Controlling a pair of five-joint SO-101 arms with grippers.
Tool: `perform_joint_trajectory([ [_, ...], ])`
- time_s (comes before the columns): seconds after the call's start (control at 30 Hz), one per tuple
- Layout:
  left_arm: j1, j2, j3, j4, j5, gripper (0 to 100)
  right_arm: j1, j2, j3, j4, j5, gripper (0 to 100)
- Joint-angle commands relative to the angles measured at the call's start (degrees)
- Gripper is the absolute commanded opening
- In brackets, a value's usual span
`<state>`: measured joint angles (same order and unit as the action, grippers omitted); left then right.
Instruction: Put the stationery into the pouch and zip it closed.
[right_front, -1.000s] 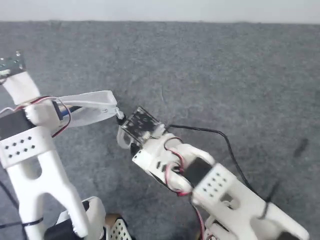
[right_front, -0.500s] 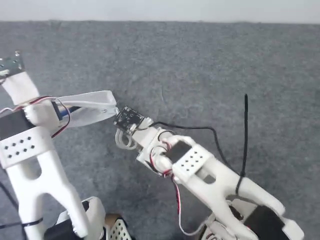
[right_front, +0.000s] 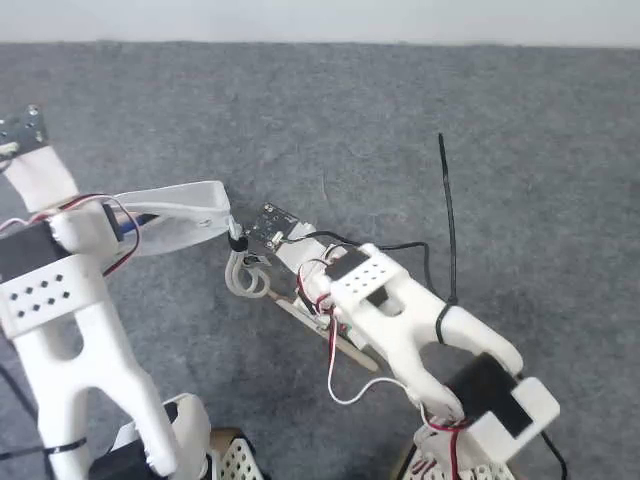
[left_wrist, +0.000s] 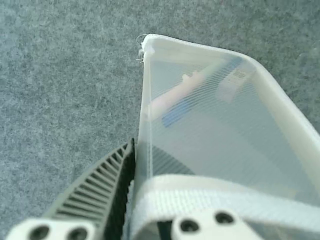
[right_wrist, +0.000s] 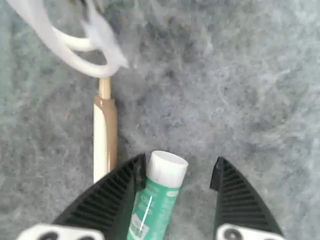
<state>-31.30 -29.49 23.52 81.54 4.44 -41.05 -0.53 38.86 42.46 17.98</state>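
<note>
My left gripper (left_wrist: 145, 200) is shut on one end of a translucent white mesh pouch (left_wrist: 215, 120), held off the grey mat; pink and blue items show inside it. In the high view the pouch (right_front: 180, 215) sticks out from the left arm toward the middle, with its white loop strap (right_front: 245, 275) hanging at the tip. My right gripper (right_wrist: 181, 169) is open and low over the mat. A green glue stick (right_wrist: 157, 192) with a white cap lies between its fingers, close to one of them. A beige pen (right_wrist: 105, 135) lies beside it, also visible as the pen (right_front: 320, 322) under the right arm.
Grey carpet-like mat (right_front: 450, 110) covers the table, open toward the back and right. A black cable (right_front: 447, 210) stands up from the right arm. The white loop strap (right_wrist: 75, 47) hangs just past the pen's tip.
The right arm has swung forward and dropped low beside the pouch's tip, uncovering the beige pen; its cable moved left. The left arm and pouch stayed still.
</note>
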Motion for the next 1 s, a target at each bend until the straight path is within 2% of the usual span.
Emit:
perform_joint_trajectory([
  [0.0, -0.09, -0.53, -0.4, -1.49, 0.7, 1, 0.75, 1.71, -6.07, 7.34, 0.79, 20.5],
  [0.13, -0.09, -0.53, -0.4, -1.49, 0.7, 1, 0.92, 3.38, -7.91, 9.89, 0.97, 17.5],
  [0.3, -0.09, -0.53, -0.31, -1.49, 0.7, 1, 0.66, 3.47, -8.18, 9.71, 4.31, 0.0],
  [0.37, -0.09, -0.53, -0.31, -1.49, 0.7, 1, 0.66, 3.47, -8.26, 9.71, 4.4, 2.3],
  [0.87, -0.09, -0.53, -0.31, -1.49, 0.7, 1, -0.04, 1.45, -9.67, 10.51, 4.22, 0.6],
  [0.97, -0.09, -0.53, -0.31, -1.49, 0.7, 1, -0.31, -2.59, -9.93, 14.55, 1.14, 0.6],
])
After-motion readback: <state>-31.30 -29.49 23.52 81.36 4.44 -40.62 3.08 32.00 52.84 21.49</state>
